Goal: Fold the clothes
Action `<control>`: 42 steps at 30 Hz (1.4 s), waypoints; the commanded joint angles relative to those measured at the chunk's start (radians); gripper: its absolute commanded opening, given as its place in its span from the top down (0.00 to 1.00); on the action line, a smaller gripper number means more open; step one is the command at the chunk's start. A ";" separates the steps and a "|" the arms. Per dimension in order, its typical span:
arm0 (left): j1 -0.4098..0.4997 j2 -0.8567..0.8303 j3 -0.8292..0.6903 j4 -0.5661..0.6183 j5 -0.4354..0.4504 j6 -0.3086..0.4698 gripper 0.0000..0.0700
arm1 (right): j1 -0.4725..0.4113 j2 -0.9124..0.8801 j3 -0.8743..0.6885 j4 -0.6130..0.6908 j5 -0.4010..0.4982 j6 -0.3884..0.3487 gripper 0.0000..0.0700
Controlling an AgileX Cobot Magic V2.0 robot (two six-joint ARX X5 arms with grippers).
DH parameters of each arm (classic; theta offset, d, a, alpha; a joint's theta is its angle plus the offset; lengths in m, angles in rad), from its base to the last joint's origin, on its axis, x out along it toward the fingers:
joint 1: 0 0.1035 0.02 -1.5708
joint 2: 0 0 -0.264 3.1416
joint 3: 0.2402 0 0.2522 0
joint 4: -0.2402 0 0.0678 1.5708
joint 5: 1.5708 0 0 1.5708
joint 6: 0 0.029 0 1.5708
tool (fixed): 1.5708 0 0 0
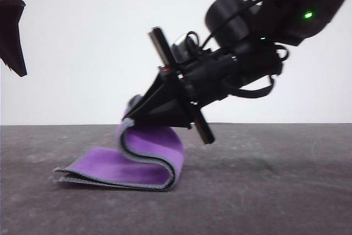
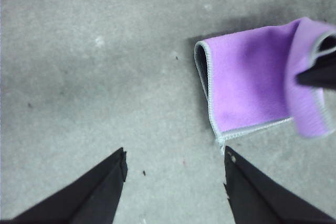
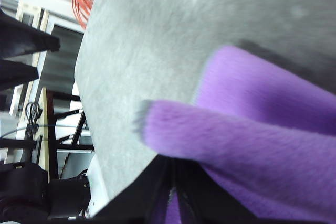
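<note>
Presently the right gripper (image 1: pixel 133 115) has its jaws clamped on one edge of the purple cloth (image 1: pixel 124 164), lifted just above the grey table (image 1: pixel 264 191). Below those jaws the cloth curves down in an S to a folded portion lying flat, grey stitched edging showing. Well apart, the left gripper (image 2: pixel 176 174) hangs with jaws spread, holding nothing; the cloth lies just beyond its right fingertip (image 2: pixel 231 158).

Purple cloth (image 1: pixel 126 166) on grey table (image 1: pixel 264 191)

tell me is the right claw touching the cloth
Touching. In the front view the right claw pinches the cloth by its raised edge, lifting that end off the table.
</note>
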 commanded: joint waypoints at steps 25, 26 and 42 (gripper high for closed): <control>-0.001 0.007 0.005 0.024 0.000 0.000 0.49 | 0.034 0.080 0.082 0.020 -0.024 0.019 0.56; -0.001 0.007 0.005 0.024 0.000 0.000 0.49 | 0.034 0.080 0.082 0.022 -0.033 0.019 0.55; -0.001 0.007 0.005 0.025 0.000 0.016 0.49 | -0.047 -0.013 0.082 -0.069 -0.079 -0.129 0.50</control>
